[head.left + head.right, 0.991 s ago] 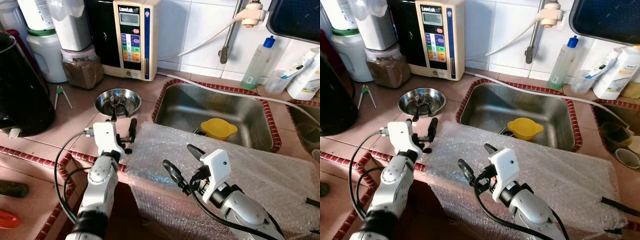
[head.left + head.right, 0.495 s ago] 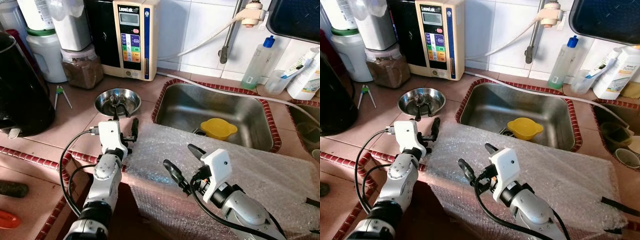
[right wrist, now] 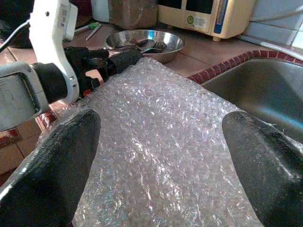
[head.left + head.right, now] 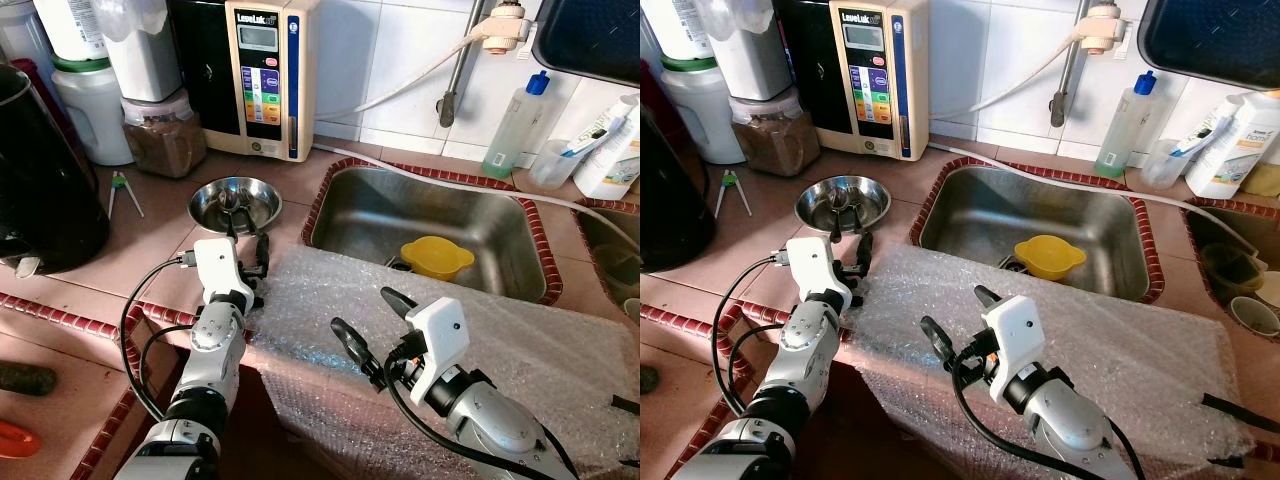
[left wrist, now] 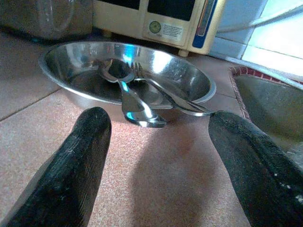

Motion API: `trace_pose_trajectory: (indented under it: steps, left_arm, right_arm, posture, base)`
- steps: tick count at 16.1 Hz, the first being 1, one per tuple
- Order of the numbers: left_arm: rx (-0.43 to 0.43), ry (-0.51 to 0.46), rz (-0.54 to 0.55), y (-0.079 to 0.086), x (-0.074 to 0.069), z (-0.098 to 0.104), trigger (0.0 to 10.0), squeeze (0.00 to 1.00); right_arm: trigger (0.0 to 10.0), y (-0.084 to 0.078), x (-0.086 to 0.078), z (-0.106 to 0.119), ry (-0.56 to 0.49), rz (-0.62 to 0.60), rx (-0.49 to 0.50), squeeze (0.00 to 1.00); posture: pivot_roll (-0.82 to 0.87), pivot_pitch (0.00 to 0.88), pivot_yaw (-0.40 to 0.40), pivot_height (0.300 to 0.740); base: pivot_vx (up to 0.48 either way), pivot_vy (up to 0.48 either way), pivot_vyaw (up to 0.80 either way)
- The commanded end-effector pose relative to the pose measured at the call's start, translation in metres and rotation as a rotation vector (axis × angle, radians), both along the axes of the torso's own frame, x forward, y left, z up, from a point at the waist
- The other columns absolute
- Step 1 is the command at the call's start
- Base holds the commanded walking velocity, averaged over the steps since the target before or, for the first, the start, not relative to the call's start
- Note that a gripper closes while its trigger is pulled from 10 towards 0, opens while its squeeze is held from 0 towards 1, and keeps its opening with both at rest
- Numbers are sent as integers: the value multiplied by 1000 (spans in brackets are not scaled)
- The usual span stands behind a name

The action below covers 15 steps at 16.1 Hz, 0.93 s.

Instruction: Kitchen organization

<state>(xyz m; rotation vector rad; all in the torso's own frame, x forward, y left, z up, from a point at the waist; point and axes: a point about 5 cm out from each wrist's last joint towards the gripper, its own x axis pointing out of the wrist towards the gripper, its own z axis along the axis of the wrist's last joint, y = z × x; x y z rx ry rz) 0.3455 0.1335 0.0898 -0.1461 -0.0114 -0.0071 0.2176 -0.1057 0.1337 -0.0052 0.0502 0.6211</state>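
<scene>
A steel bowl (image 4: 235,203) holding a spoon (image 5: 127,92) and a fork (image 5: 166,93) rests on the tiled counter left of the sink (image 4: 372,212). My left gripper (image 4: 246,240) hovers open just short of the bowl's near rim, its fingers (image 5: 81,156) either side of the spoon handle's line, touching nothing. A sheet of bubble wrap (image 4: 500,320) covers the counter in front of the sink. My right gripper (image 4: 370,318) stands open above the wrap, nothing between its fingers (image 3: 57,161). A yellow bowl (image 4: 437,256) lies in the sink.
A beige water machine (image 4: 266,78), jars (image 4: 163,135) and a white jug (image 4: 92,105) line the back wall. A big black pot (image 4: 42,190) stands at the left, green-tipped tongs (image 4: 122,190) beside it. Bottles (image 4: 517,128) stand behind the sink.
My left gripper has moved forward, closer to the steel bowl. The right gripper has shifted slightly and stays open over the bubble wrap.
</scene>
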Motion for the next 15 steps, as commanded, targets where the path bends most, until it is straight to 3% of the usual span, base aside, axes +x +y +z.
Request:
trace_pose_trajectory:
  steps: [1,6,7,8,9,10,15]
  left_arm:
    - [-23,-18,7,-2,5,6,10000,0]
    - [-47,-38,66,4,11,14,9647,0]
    - [-55,-45,76,5,13,16,8706,0]
    - [-59,-46,80,5,14,17,6784,0]
    - [-59,-46,80,5,14,17,6784,0]
    - [-65,-48,83,6,14,17,0,0]
    - [-72,-45,78,5,14,15,0,0]
  right_arm:
    - [10000,-3,-1,5,-16,-7,-7,0]
    - [10000,-6,-4,4,-9,-9,-16,0]
    - [10000,-6,-4,4,-7,-9,-18,0]
    - [10000,-6,-4,4,-6,-8,-19,0]
    - [10000,-6,-4,4,-6,-8,-19,0]
    - [10000,-7,-4,5,-5,-8,-22,0]
    - [10000,-6,-3,4,-5,-9,-27,0]
  posture:
    - [-32,14,-8,740]
    - [-43,16,-19,740]
    - [-44,16,-21,740]
    - [-46,17,-22,740]
    - [-46,17,-22,740]
    - [-46,16,-22,740]
    - [-44,14,-19,740]
  base:
    - [0,0,0]
    - [0,0,0]
    - [0,0,0]
    - [0,0,0]
    - [0,0,0]
    - [0,0,0]
    - [0,0,0]
